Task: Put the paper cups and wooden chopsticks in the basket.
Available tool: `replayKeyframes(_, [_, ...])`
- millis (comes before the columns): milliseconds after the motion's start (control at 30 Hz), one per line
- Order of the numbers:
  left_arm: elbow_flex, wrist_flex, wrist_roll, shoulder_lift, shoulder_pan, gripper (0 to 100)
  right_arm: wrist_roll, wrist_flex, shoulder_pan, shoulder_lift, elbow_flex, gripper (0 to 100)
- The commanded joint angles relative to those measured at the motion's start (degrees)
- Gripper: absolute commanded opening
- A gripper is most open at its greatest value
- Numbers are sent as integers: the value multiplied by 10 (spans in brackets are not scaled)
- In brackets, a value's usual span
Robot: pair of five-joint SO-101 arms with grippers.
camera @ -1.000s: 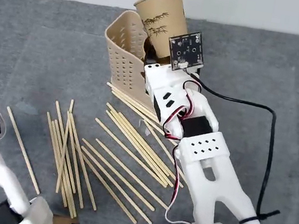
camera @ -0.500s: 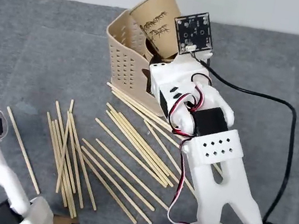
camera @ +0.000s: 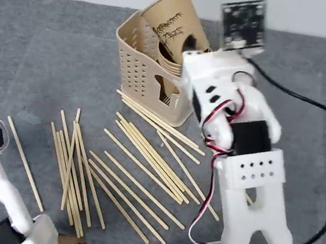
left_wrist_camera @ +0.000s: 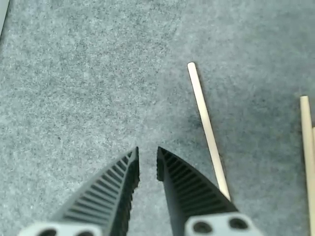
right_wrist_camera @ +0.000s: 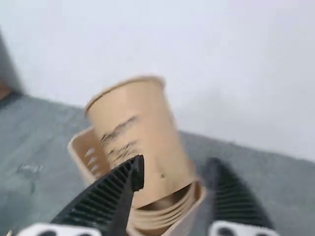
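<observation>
One beige perforated basket (camera: 135, 72) stands on the grey mat (camera: 50, 56), at the far side of the chopstick pile. It holds a nested stack of paper cups (right_wrist_camera: 162, 216). The top cup (camera: 171, 20) sits tilted and stands well proud of the rim. Several cup rims show below it, exact count unclear. The top cup has a dark leafy sprig printed on its side; any lettering is too small to read. Right gripper (right_wrist_camera: 174, 164) is at the basket, jaws about half open with one on each side of the top cup. I can't tell whether either jaw touches it. The wooden chopsticks (camera: 144, 165) I can see lie loose on the mat, upwards of twenty, overlapping too much for a firm number. There is a fan of them in the middle, a tighter bundle to its left and one single stick (camera: 25, 163) further left. A few lie right against the basket's foot. Left gripper (left_wrist_camera: 147, 156) is low over bare mat, jaws almost pressed together with only a slit at the tips, nothing between them. One chopstick (left_wrist_camera: 207, 130) lies just beside it, not touching.
</observation>
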Motion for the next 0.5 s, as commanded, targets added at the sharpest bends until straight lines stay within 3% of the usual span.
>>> replayKeyframes(0, [-4, -10, 4, -18, 2, 69, -4, -29, 33, -29, -38, 12])
replayKeyframes(333, [-4, -8, 4, -17, 2, 69, -8, -33, 35, 126, -32, 9])
replayKeyframes(467, [-4, -9, 3, -17, 1, 69, -8, 32, 28, 164, -33, 9])
